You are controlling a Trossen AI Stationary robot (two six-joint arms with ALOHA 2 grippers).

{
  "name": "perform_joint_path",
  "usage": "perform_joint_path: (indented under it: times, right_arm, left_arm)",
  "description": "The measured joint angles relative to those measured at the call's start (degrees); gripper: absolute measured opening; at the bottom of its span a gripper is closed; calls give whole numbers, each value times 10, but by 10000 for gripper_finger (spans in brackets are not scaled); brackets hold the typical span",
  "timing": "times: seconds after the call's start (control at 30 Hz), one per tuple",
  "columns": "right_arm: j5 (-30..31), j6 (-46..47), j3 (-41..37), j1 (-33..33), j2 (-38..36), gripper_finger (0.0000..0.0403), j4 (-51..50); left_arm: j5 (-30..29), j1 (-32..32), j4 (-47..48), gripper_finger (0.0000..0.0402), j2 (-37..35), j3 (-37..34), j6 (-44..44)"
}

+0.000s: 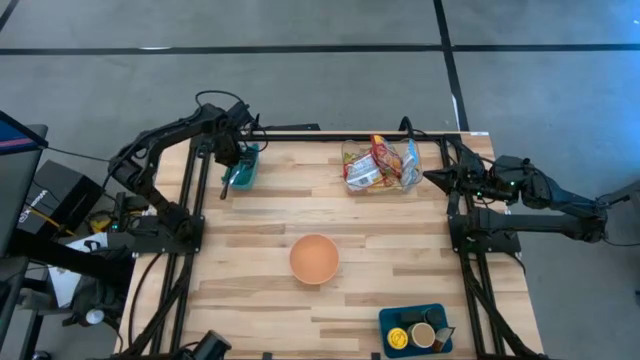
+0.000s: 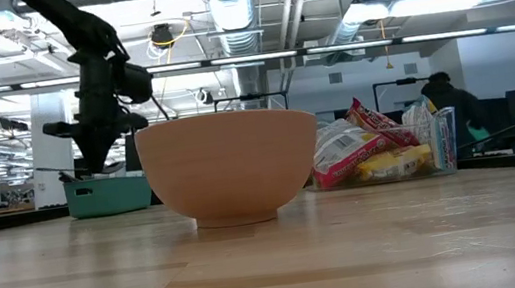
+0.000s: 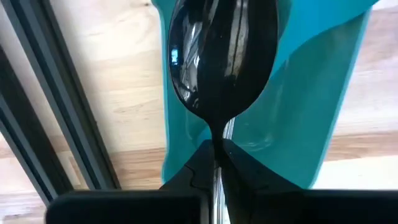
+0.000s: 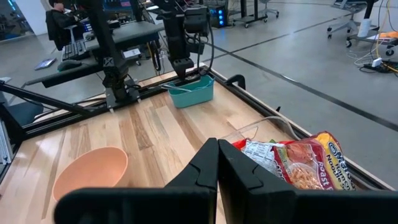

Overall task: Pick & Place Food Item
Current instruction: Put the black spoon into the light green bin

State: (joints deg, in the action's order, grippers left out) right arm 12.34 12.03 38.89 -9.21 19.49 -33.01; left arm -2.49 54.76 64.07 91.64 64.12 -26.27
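Your left gripper [image 3: 217, 158], over the teal bin [image 1: 243, 168] at the table's far left corner, is clenched on a black spoon [image 3: 224, 56]. The right gripper [image 1: 432, 177] hangs closed, empty, beside the food packets [image 1: 380, 165]. The orange bowl [image 1: 314, 258] holds nothing; placing remains.

Overhead straight down, low level view — both share bowl [image 1: 314, 258], wrists close
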Motion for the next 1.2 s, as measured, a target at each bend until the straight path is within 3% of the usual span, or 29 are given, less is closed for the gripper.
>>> perform_joint_path:
  times: [1.2]
  right_arm:
    - [0,1,0,0,0,0,0]
  left_arm:
    - [-7,16,-41,29,2,9,5]
